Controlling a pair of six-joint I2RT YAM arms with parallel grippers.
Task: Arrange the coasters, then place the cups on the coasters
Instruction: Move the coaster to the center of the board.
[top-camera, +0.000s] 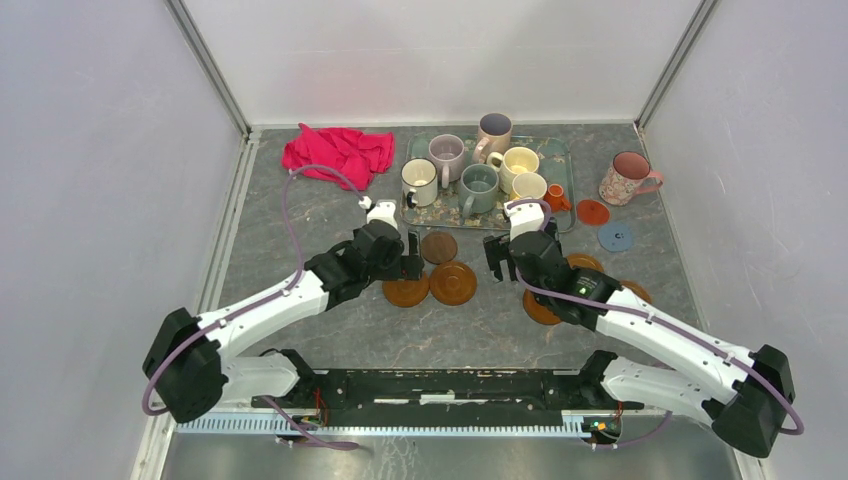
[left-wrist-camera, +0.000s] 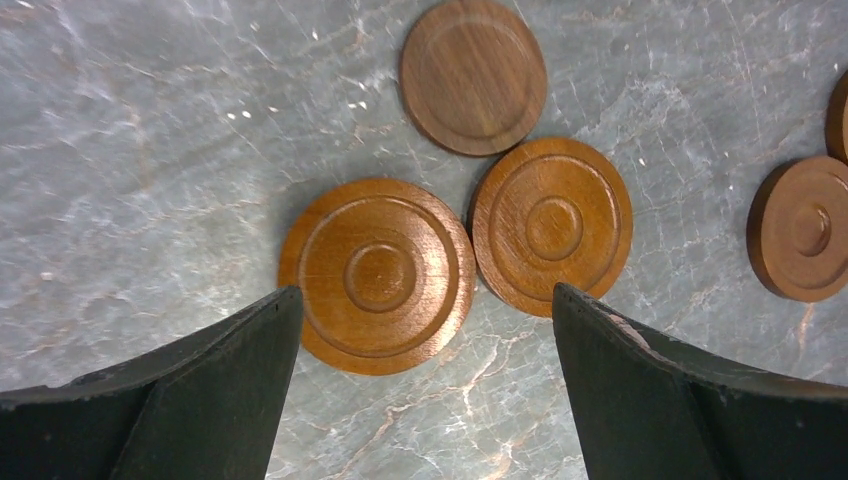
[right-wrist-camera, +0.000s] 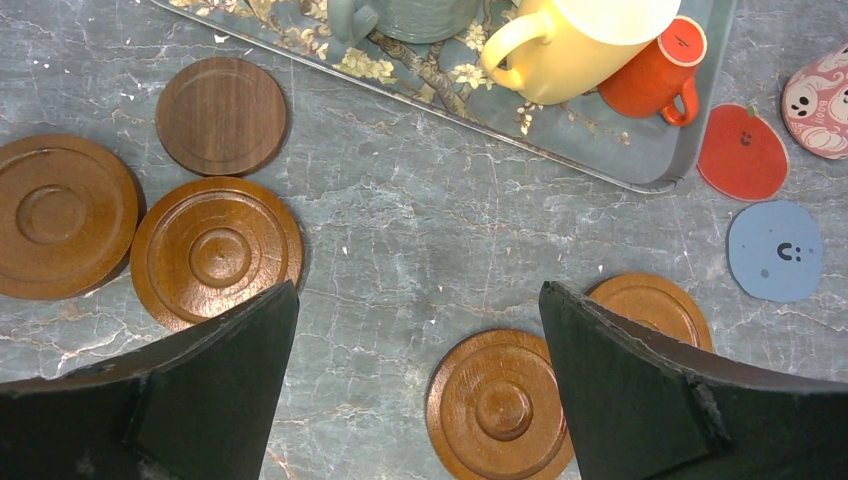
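Several amber coasters lie loose on the marble. Two sit under my open left gripper, with a dark brown coaster beyond them. My right gripper hangs open over bare marble, an amber coaster by its right finger and another behind that finger. Red and blue coasters lie to the right. Cream, mauve, grey-green and yellow cups and a tiny orange cup stand on the tray. A pink floral cup stands apart.
The teal blossom tray lies across the back middle of the table. A red cloth is bunched at the back left. Grey walls close in the sides and rear.
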